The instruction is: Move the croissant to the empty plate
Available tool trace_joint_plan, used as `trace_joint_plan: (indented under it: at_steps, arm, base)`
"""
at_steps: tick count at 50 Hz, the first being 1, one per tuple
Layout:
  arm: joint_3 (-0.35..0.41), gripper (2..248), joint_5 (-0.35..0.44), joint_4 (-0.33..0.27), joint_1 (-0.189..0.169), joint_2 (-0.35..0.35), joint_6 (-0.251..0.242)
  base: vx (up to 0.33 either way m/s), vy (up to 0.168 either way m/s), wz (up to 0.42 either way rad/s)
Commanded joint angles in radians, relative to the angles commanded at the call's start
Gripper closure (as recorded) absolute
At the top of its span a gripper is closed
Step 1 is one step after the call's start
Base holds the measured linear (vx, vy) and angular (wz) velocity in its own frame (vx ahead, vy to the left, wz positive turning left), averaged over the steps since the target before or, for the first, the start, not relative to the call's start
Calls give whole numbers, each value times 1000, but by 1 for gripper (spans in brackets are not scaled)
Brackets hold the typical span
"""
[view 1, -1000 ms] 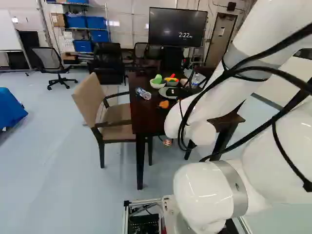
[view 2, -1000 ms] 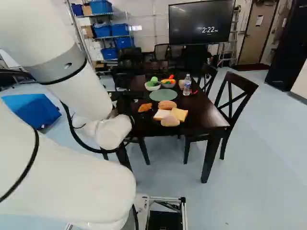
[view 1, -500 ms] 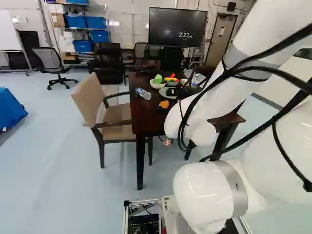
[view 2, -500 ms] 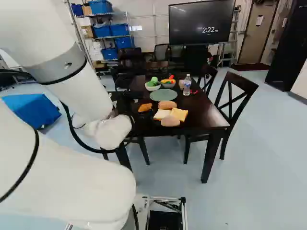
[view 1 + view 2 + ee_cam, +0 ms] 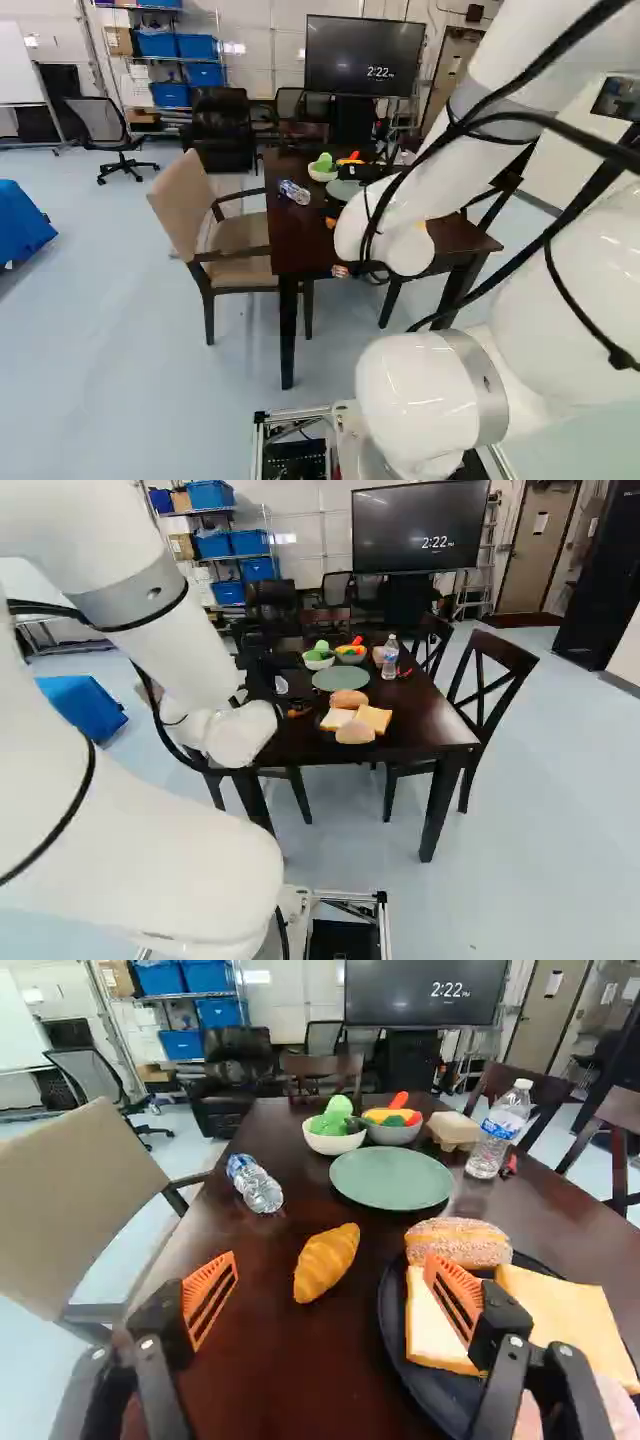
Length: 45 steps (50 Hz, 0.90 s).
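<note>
Croissant (image 5: 327, 1262), prob. light & softish, sits on tbl (image 5: 290, 1360) at 12 o'clock from our gripper (image 5: 331, 1268), wide open & empty, so we shd pinch its mid gently; plate (image 5: 391, 1178) approx. 1 o'clock.

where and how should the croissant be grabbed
Best across the middle of the croissant, from above, with one orange pad of the pincer on each long side. It lies on the table, longer than it is wide, so its sides should suit a pinch. The black plate sits beside it, so mind that finger.
</note>
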Motion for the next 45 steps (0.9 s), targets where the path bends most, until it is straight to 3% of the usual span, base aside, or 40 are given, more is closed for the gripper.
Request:
trace_joint_plan:
  at_steps: [16,45]
  arm:
    - [-85,3,-81,3,1,-50,0]
    - [-235,3,-349,20,1,-132,0]
  base:
    - [0,0,0]
    - [0,0,0]
